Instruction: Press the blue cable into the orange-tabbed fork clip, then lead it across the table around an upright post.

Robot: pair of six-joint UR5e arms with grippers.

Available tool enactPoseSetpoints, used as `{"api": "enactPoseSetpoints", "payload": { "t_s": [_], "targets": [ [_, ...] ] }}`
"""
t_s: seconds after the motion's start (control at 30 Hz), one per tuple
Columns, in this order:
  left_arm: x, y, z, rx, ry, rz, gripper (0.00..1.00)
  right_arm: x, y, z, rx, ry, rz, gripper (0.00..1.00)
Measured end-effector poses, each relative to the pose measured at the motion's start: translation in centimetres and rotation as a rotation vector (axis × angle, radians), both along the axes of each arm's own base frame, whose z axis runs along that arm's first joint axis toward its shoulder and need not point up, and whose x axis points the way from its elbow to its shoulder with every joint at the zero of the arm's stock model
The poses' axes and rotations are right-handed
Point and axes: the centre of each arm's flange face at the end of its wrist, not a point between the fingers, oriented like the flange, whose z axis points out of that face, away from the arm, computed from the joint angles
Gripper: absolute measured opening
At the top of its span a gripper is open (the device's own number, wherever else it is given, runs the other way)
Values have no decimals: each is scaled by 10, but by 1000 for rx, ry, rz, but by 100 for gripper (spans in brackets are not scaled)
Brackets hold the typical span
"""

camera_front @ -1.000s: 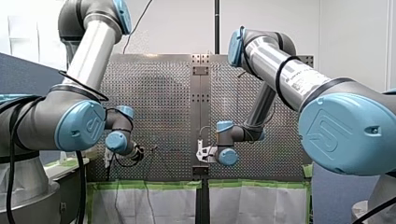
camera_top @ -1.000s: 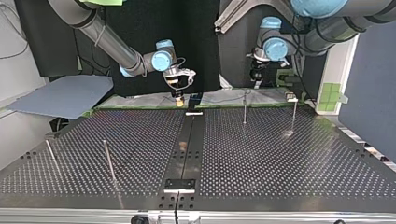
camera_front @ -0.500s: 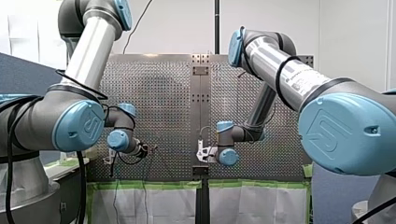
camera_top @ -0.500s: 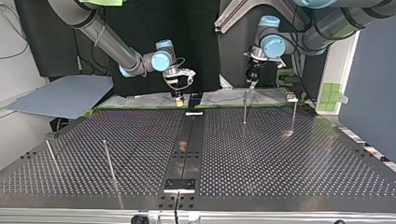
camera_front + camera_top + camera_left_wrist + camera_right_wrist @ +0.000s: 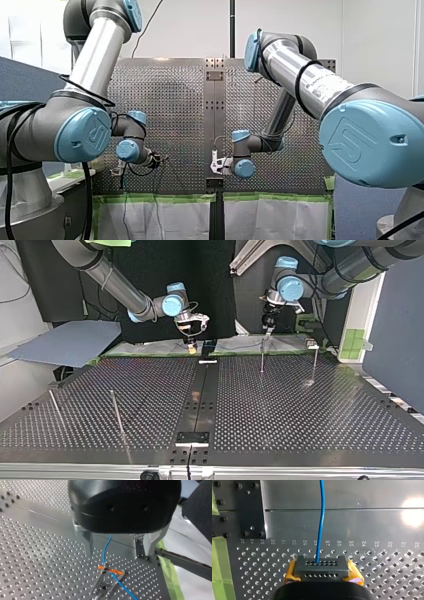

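My left tool (image 5: 118,555): metal fingers (image 5: 87,540) spread, gripping nothing, off to one side of fork clip (image 5: 103,587). Blue cable (image 5: 106,551): thin, light, limp; crosses clip at orange tabs (image 5: 118,572); judged best held close beside clip. Seating in fork unclear. My right tool (image 5: 322,568): clamped on dark block at cable's end, apart from clip; pinch point hidden.

- A white wall (image 5: 190,25) stands behind the perforated table (image 5: 300,405).
- Green tape (image 5: 165,198) edges it, pale sheeting (image 5: 165,220) hanging below.
- A grey-blue board (image 5: 70,342) lies at the top view's left, beside a black backdrop (image 5: 215,270).
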Motion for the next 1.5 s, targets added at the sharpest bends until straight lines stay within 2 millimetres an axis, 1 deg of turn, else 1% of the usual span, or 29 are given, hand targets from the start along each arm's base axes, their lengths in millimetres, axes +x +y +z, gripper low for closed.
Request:
{"api": "enactPoseSetpoints", "payload": {
  "t_s": [0.47, 0.67, 0.87, 1.1, 1.17, 1.33, 1.5],
  "targets": [
    [-1, -2, 0, 6, -1, 5, 100, 0, 4, -3, 15, 11, 6, 0],
    [-4, -10, 0, 20, -8, -18, 100, -1, 3, -4, 20, 17, 4, 0],
    [1, -27, 7, 4, -58, -28, 100, -2, 2, -4, 18, 19, 2, 0],
    [18, -52, 22, -55, -142, -16, 100, -3, 1, -5, 16, 21, 0, 0],
    [19, -59, 23, -71, -147, -12, 100, -3, 1, -5, 15, 20, 0, 0],
    [19, -78, 14, -104, -126, -4, 100, -4, 0, -6, 14, 20, -2, 0],
    [20, -97, 2, -100, -112, -9, 100, -4, 1, -6, 16, 21, -1, 0]
  ]
}}
